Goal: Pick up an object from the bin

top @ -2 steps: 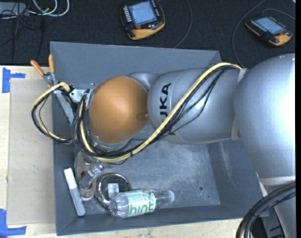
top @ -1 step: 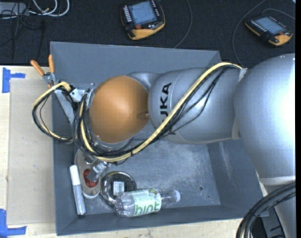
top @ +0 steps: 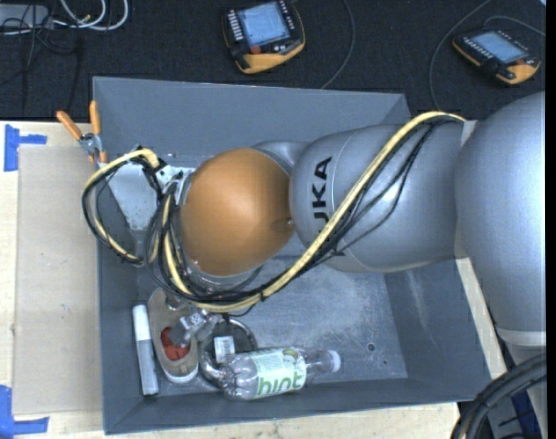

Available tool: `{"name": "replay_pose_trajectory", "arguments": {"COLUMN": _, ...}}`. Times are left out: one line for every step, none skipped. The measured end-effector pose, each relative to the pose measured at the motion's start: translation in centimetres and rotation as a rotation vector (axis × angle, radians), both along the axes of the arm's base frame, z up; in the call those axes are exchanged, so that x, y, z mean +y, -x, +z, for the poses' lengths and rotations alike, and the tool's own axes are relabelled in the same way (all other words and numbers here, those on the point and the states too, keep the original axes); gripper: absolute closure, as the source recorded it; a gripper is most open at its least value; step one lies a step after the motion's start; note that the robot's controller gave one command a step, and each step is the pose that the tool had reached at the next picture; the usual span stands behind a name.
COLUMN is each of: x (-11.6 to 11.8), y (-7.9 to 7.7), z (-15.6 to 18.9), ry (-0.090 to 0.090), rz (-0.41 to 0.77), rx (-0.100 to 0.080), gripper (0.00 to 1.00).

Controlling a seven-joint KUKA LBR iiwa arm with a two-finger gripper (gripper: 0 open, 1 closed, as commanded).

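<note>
Arm (top: 388,199) reaches in from the right, orange cover (top: 232,210) over the left half of the bin (top: 260,108). The wrist points down, presumably because the things lie in the near-left corner. Clear bottle (top: 264,371) with a green label lies on its side by the near wall. White marker (top: 144,350) lies along the left wall. End effector (top: 194,323) sits low over a pale item (top: 175,344) with a red patch, possibly a small shoe. Cannot tell how far open it is or whether it has hold of anything.
</note>
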State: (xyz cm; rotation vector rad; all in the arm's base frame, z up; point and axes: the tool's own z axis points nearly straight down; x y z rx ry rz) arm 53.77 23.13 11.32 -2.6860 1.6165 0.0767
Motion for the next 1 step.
{"name": "replay_pose_trajectory", "arguments": {"x": -0.51, "y": 1.77, "z": -2.95, "ry": -0.011, "rz": 0.137, "rx": -0.033, "gripper": 1.00}}
